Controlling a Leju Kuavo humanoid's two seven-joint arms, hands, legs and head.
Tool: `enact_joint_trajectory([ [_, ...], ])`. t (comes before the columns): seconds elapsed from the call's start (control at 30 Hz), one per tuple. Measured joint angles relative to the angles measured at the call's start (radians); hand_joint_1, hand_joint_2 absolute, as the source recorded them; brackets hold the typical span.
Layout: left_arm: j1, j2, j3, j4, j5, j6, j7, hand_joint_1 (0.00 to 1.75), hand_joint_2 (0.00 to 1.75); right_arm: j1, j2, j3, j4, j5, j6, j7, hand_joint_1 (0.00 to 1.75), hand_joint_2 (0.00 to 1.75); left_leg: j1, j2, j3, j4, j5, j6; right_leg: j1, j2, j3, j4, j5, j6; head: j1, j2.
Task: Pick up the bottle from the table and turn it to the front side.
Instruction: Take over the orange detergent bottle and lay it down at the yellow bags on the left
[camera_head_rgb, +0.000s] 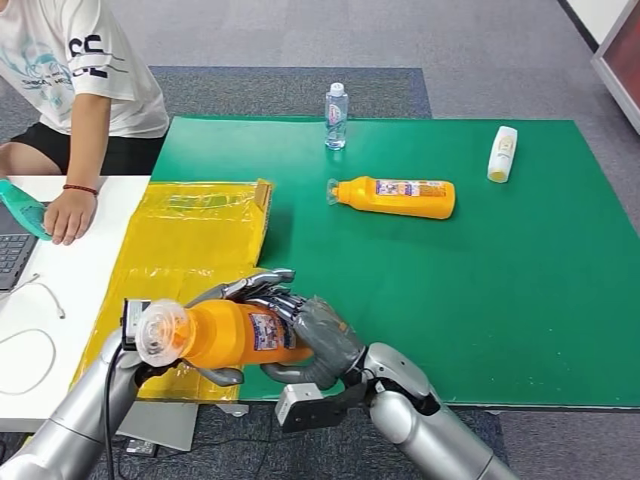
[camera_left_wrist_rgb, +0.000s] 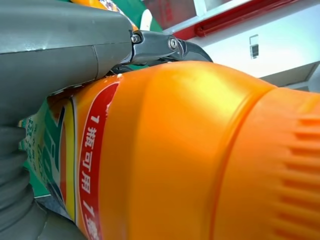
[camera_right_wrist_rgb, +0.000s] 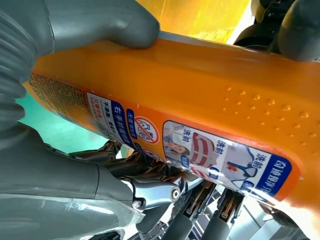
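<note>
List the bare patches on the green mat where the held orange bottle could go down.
Widest bare patch: green mat between the lying orange bottle and the near edge. Smaller gap between that bottle and the white bottle. Crowded: the near-left corner, where the left hand and right hand grip the held orange bottle beside the yellow plastic bag.

It looked like an office or lab test area: grey carpet (camera_head_rgb: 483, 50) covered the floor, a green mat (camera_head_rgb: 490, 300) lay over the tabletop, and a person (camera_head_rgb: 75, 60) sat by a laptop (camera_head_rgb: 11, 255) at a white desk (camera_head_rgb: 53, 330).
</note>
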Motion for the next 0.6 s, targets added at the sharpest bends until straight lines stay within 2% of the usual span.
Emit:
enact_joint_trajectory([
  [0.1, 0.004, 0.001, -0.002, 0.000, 0.000, 0.013, 0.001, 0.00, 1.75, -0.003, 0.001, 0.003, 0.010, -0.003, -0.001, 0.005, 1.75, 1.75, 0.000, 0.000, 0.000, 0.000, 0.000, 0.000, 0.000, 0.000, 0.000, 0.000, 0.000, 0.000, 0.000, 0.000],
  [0.13, 0.006, 0.001, -0.003, 0.000, 0.000, 0.017, 0.002, 0.05, 1.75, -0.004, 0.001, 0.004, 0.012, -0.004, -0.002, 0.008, 1.75, 1.75, 0.000, 0.000, 0.000, 0.000, 0.000, 0.000, 0.000, 0.000, 0.000, 0.000, 0.000, 0.000, 0.000, 0.000],
  [0.23, 0.013, 0.001, -0.003, 0.000, 0.000, 0.028, 0.003, 1.36, 1.75, -0.004, 0.003, 0.005, 0.020, -0.007, -0.007, 0.022, 1.75, 1.75, 0.000, 0.000, 0.000, 0.000, 0.000, 0.000, 0.000, 0.000, 0.000, 0.000, 0.000, 0.000, 0.000, 0.000],
  [0.27, 0.015, 0.001, -0.003, 0.000, 0.000, 0.032, 0.004, 1.75, 1.75, -0.004, 0.005, 0.005, 0.022, -0.007, -0.008, 0.027, 1.75, 1.75, 0.000, 0.000, 0.000, 0.000, 0.000, 0.000, 0.000, 0.000, 0.000, 0.000, 0.000, 0.000, 0.000, 0.000],
  [0.6, 0.027, 0.001, 0.012, 0.000, 0.002, 0.058, 0.013, 1.75, 1.75, -0.004, 0.023, -0.007, 0.078, -0.012, -0.015, 0.055, 1.75, 1.75, 0.000, 0.000, 0.000, 0.000, 0.000, 0.000, 0.000, 0.000, -0.001, 0.000, 0.000, 0.000, 0.000, 0.000],
])
